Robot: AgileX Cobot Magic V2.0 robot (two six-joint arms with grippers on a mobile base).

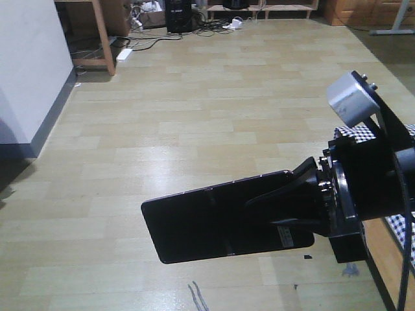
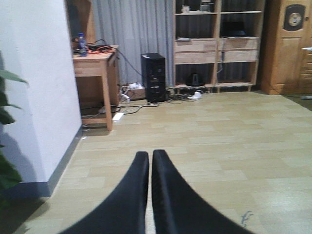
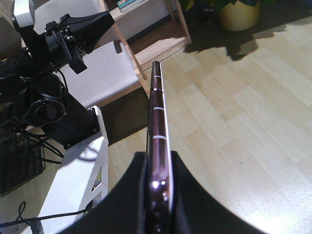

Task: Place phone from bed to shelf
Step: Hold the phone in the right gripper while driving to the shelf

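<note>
The phone (image 1: 214, 223), flat and glossy black, hangs tilted over the wooden floor, well clear of it. My right gripper (image 1: 259, 204) is shut on its right end. In the right wrist view the phone (image 3: 157, 112) shows edge-on with its pinkish rim, clamped between the right gripper's (image 3: 159, 158) black fingers. My left gripper (image 2: 150, 156) is shut with nothing in it. A corner of the bed's (image 1: 355, 133) checked sheet shows behind the right arm. Pale boards of the shelf (image 3: 158, 34) lie at the top of the right wrist view.
A white wall corner (image 2: 39, 97) and plant leaves (image 2: 7, 122) stand at the left. At the far wall are a desk (image 2: 95, 61), a black computer tower (image 2: 153, 77), loose cables and a tall wooden cabinet (image 2: 217, 46). My left arm (image 3: 58, 39), white base (image 3: 78, 180) and a yellow pot (image 3: 239, 12) are nearby.
</note>
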